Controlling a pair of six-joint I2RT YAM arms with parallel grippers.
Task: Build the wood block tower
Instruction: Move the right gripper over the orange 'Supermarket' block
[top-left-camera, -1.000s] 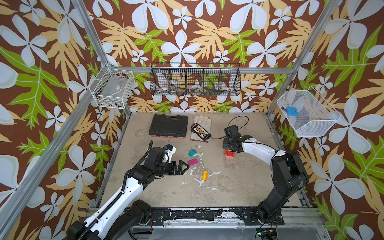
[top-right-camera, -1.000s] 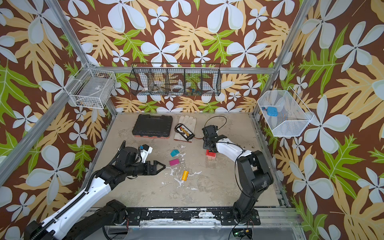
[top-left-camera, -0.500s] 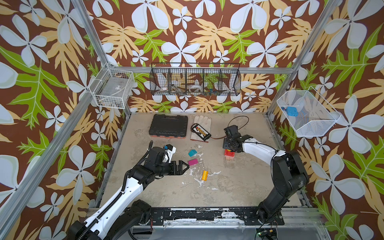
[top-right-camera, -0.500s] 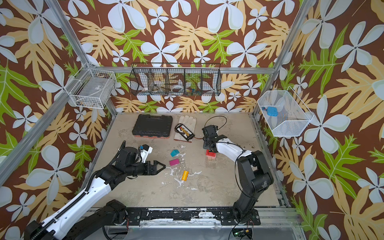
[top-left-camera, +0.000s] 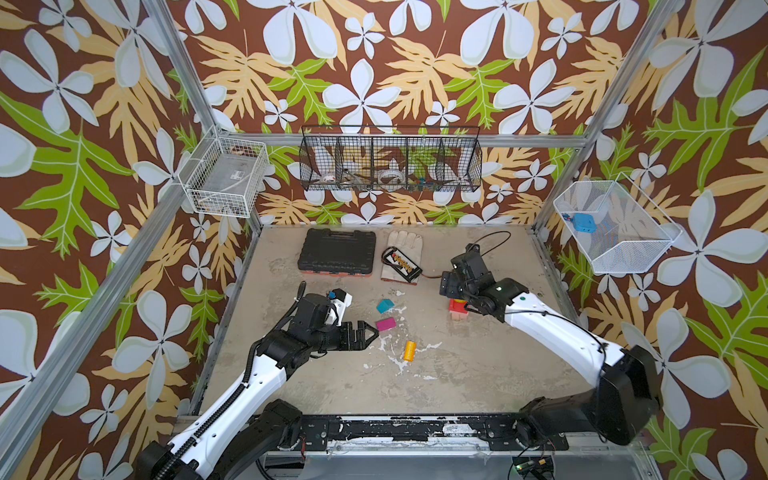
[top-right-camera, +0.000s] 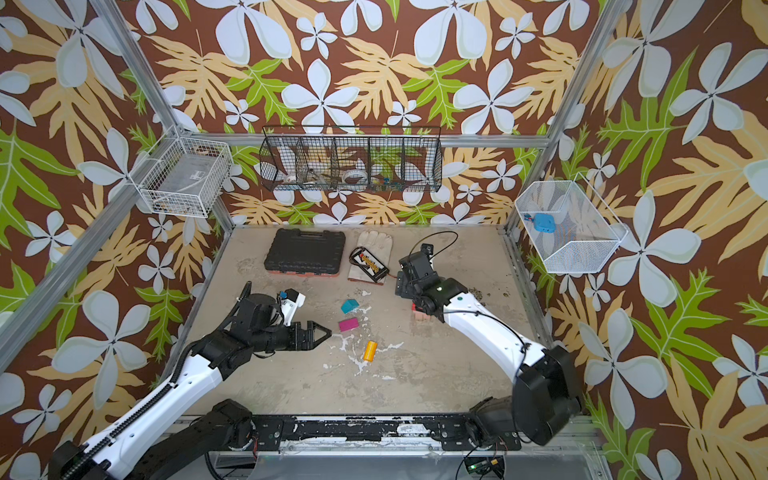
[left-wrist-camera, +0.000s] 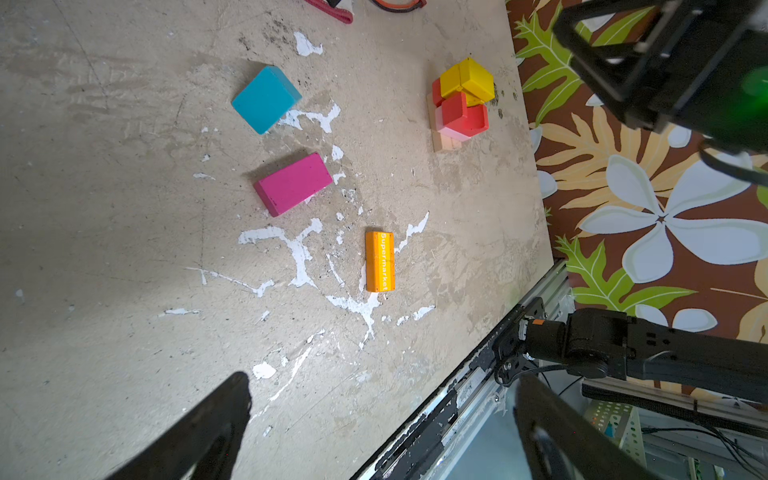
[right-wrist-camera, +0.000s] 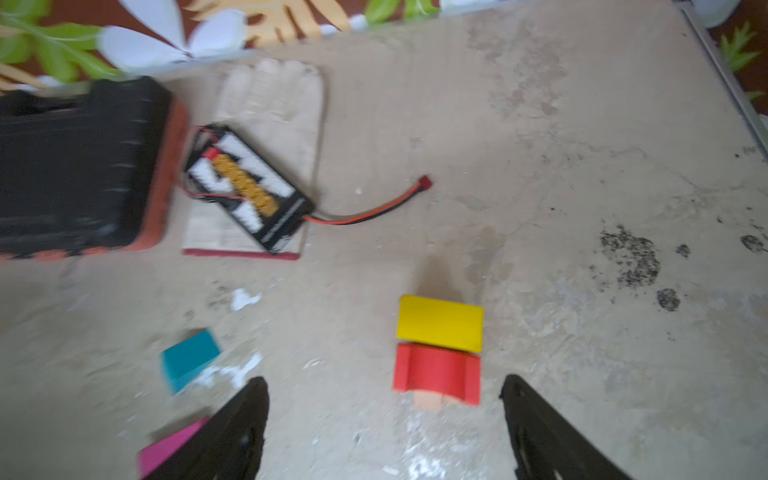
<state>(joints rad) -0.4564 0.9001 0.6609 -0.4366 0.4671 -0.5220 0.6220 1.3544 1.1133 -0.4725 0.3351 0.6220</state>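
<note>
The tower (left-wrist-camera: 459, 104) stands right of centre: a tan base, pink and red blocks, a yellow block on top. From above it shows as yellow beside a red arch (right-wrist-camera: 438, 372). My right gripper (right-wrist-camera: 385, 382) hovers over the tower (top-left-camera: 457, 309), open and empty, and partly hides it in both top views. Loose on the floor lie a teal block (top-left-camera: 385, 305), a magenta block (top-left-camera: 385, 324) and an orange-yellow cylinder (top-left-camera: 409, 350). My left gripper (top-left-camera: 368, 332) is open and empty just left of the magenta block (left-wrist-camera: 293, 184).
A black tool case (top-left-camera: 337, 253) lies at the back. Beside it a glove (top-left-camera: 405, 245) carries a black battery pack (top-left-camera: 401, 266) with a red-black lead (right-wrist-camera: 374, 210). Wire baskets hang on the walls. The front rail (top-left-camera: 374, 428) edges the floor.
My right gripper's jaws have spread wider over the tower, and its view is blurred by motion. The left arm and the loose blocks have not moved.
</note>
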